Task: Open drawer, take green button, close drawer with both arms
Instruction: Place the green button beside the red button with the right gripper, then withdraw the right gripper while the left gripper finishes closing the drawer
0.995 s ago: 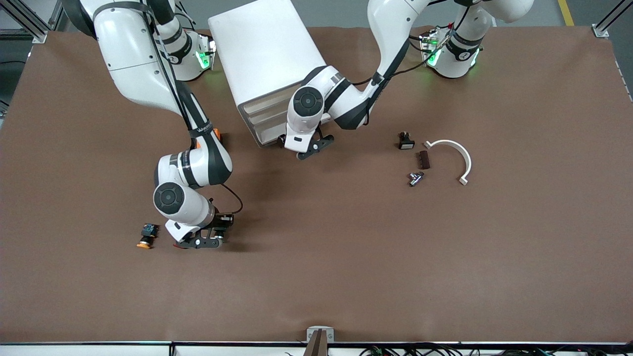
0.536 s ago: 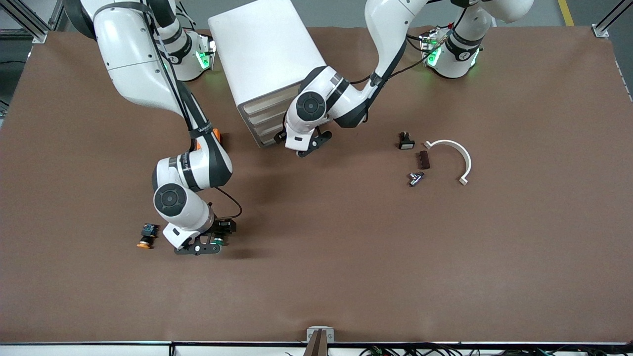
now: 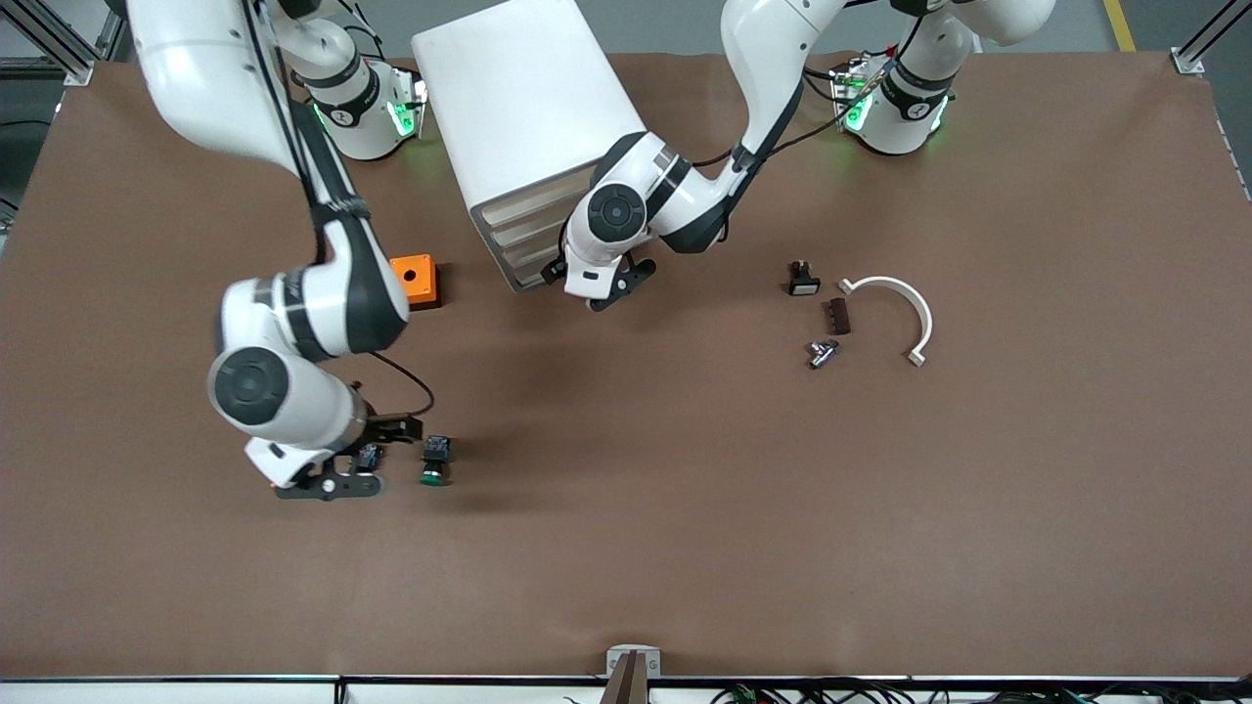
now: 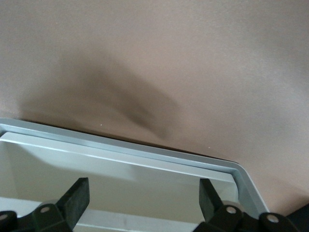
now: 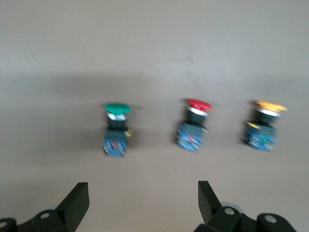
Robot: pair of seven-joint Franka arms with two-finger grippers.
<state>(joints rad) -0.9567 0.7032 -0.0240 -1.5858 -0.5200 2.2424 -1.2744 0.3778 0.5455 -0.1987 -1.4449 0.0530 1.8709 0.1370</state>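
Green-capped button sits freed beside the right gripper, jaws apart, while the left gripper, also spread, is at the front of the shut drawer.

From the front view I get even, bright overhead light on the brown desk, with soft shadows pooling under both arms and no harsh glare. Green status lights glow at the arm bases. My right wrist view is smeared with blur; the green button and its neighbours look soft-edged. My left wrist view is sharper, showing a broad dark shadow on the desk.
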